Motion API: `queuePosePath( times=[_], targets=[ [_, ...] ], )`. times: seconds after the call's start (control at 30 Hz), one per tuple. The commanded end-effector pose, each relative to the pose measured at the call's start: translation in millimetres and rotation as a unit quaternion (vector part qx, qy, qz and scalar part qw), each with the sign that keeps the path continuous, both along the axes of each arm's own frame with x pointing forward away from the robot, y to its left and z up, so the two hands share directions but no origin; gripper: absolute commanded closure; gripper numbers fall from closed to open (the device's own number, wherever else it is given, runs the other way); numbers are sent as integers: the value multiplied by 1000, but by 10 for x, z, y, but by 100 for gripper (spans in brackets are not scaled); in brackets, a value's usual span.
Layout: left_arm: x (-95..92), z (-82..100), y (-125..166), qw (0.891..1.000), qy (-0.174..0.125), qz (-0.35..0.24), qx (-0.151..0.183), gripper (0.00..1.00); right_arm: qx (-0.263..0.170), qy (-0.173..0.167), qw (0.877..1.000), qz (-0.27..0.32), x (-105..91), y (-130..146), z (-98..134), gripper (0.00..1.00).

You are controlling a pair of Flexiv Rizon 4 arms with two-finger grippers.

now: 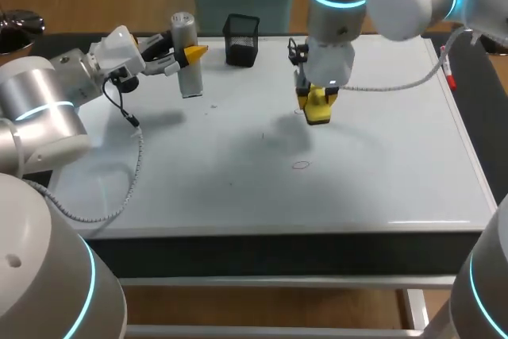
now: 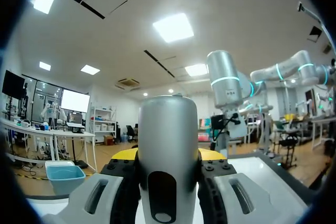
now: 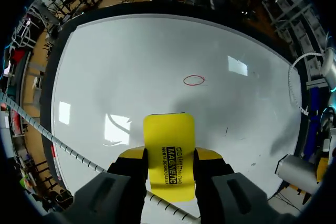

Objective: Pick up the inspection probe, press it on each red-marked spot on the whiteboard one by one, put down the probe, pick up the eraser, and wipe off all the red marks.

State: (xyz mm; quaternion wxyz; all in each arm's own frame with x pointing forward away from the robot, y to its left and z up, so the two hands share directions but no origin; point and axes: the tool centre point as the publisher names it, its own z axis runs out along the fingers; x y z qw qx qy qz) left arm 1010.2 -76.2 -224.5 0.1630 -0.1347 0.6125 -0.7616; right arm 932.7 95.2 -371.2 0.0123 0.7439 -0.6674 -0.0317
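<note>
While left gripper (image 1: 187,55) clamps grey cylindrical probe (image 1: 190,78) aside, right gripper (image 3: 169,162) pinches yellow block eraser (image 3: 168,132) face-down for wiping; red oval mark (image 3: 193,80) ahead — unwiped.

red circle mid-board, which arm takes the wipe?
Right. The right gripper is shut on the eraser over the whiteboard, close to the red circle. The left gripper is shut on the probe, away from it.
</note>
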Motion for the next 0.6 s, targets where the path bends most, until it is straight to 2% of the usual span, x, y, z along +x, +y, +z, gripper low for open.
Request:
queuePosePath(
  times=[0.03, 0.6],
  targets=[
    [-5, 8, 0, 1000, -1, 1, -1, 100, -2, 11, 1000, 11, 86, 117, -154, 100],
    [-5, 8, 0, 1000, -1, 1, -1, 100, -15, 33, 999, 29, 236, 231, -358, 100]
  ],
)
